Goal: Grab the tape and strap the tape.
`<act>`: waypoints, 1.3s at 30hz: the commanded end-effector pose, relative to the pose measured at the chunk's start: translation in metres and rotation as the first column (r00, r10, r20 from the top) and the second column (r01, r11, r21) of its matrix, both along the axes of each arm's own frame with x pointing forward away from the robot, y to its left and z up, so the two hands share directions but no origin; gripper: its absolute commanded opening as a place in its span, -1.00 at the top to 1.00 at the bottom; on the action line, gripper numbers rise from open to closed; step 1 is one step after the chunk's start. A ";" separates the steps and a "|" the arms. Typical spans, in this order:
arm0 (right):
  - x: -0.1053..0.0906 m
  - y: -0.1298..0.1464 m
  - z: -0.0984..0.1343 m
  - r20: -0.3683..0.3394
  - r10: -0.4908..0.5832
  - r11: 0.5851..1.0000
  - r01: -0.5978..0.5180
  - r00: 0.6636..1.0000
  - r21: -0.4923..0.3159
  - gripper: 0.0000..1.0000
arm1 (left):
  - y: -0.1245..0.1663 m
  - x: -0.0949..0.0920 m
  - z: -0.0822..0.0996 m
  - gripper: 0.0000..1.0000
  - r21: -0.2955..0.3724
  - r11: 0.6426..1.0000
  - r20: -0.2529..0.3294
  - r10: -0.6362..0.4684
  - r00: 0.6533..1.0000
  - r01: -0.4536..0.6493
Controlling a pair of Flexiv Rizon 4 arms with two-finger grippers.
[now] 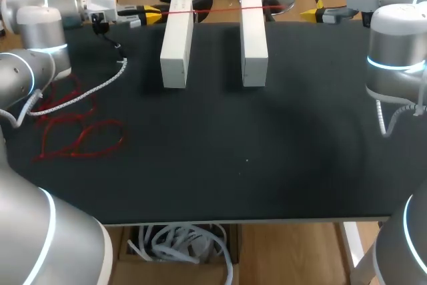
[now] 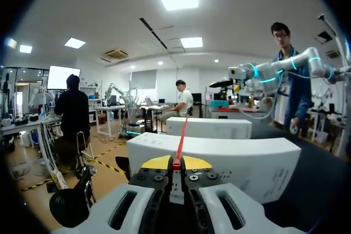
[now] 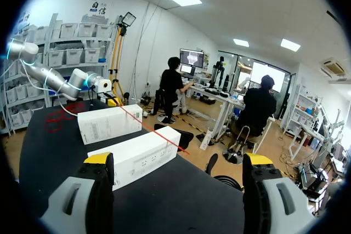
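A thin red tape (image 1: 217, 10) runs taut across the far ends of two white boxes, the left box (image 1: 177, 41) and the right box (image 1: 253, 38). At the table's far left my left gripper (image 1: 152, 15) is shut on the tape; in the left wrist view the tape (image 2: 180, 138) leaves its closed tips (image 2: 177, 164) and passes over the nearer box (image 2: 219, 160). My right gripper (image 1: 313, 13) hangs at the far right, past the right box. Its fingers (image 3: 98, 160) stand wide open with nothing between them, and the tape's free end (image 3: 164, 138) lies ahead of them.
Loose red tape (image 1: 80, 135) lies in loops on the black table (image 1: 233, 165) at the left. A white coiled cable (image 1: 87, 95) from my left arm trails over it. The two boxes stand side by side with a gap between them.
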State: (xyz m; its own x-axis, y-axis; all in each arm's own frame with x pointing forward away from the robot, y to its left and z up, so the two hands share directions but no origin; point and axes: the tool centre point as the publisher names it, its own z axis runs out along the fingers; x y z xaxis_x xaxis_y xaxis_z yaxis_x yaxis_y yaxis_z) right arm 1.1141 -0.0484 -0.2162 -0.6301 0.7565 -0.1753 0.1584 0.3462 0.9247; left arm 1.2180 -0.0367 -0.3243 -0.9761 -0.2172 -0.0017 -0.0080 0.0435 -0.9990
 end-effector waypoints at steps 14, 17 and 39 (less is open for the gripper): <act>0.000 -0.001 0.000 0.001 0.002 1.000 -0.002 1.000 0.002 -1.00 | -0.009 -0.005 0.009 1.00 -0.069 0.778 0.087 -0.619 0.781 0.625; 0.000 -0.001 0.000 0.001 0.002 1.000 -0.002 1.000 0.002 -1.00 | -0.012 -0.011 0.021 1.00 -0.100 0.778 0.140 -0.607 0.783 0.621; 0.000 -0.001 0.000 0.001 0.002 1.000 -0.002 1.000 0.002 -1.00 | -0.031 -0.071 0.127 1.00 -0.218 0.781 0.156 -0.564 0.811 0.585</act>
State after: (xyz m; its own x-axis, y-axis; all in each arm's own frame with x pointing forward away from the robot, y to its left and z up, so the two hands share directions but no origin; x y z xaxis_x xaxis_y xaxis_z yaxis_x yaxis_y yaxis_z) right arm 1.1141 -0.0485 -0.2163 -0.6301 0.7565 -0.1753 0.1584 0.3462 0.9247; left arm 1.1438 -0.0684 -0.2071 -0.9983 0.0511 -0.0283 0.0142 -0.2579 -0.9661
